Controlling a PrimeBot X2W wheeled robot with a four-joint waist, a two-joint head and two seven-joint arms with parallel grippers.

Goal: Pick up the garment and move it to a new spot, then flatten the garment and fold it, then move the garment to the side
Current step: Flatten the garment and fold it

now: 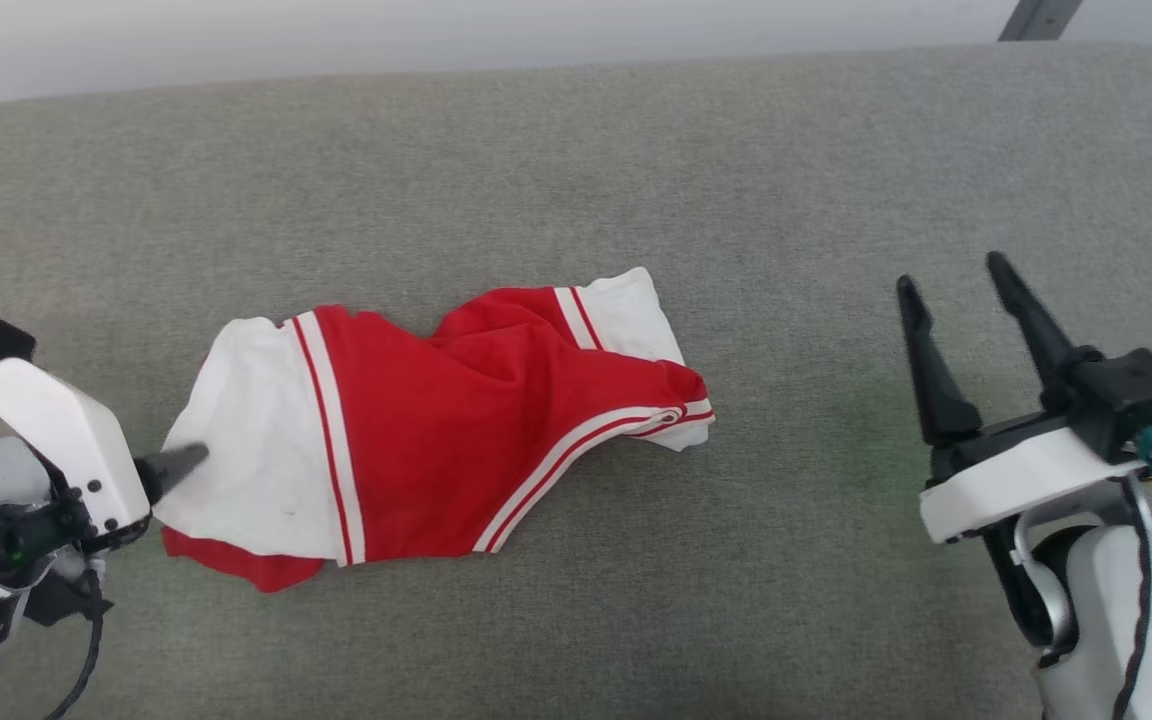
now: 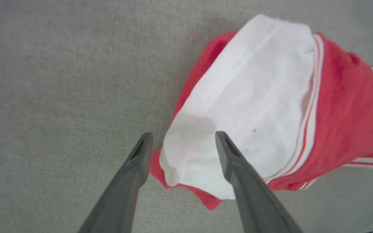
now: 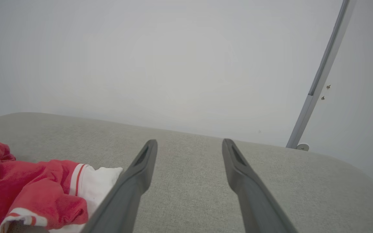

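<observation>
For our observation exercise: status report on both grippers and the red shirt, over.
Left gripper open, astride the garment at its white sleeve. Right gripper open, apart from it. Crumpled, unfolded, on grey surface. Nothing blocking.

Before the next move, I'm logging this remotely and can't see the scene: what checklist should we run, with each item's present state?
1. Left gripper open: ok.
2. Bright red thin-fabric shirt with white sleeve panels unclamped: ok, the fingers sit either side of its white corner.
3. Shirt flattened: not ok, bunched and creased.
4. Right gripper open, apart from the shirt: ok.
5. Shirt lying wholly on the grey woven surface: ok.
6. Hidden lower layers untangled: cannot tell.
</observation>
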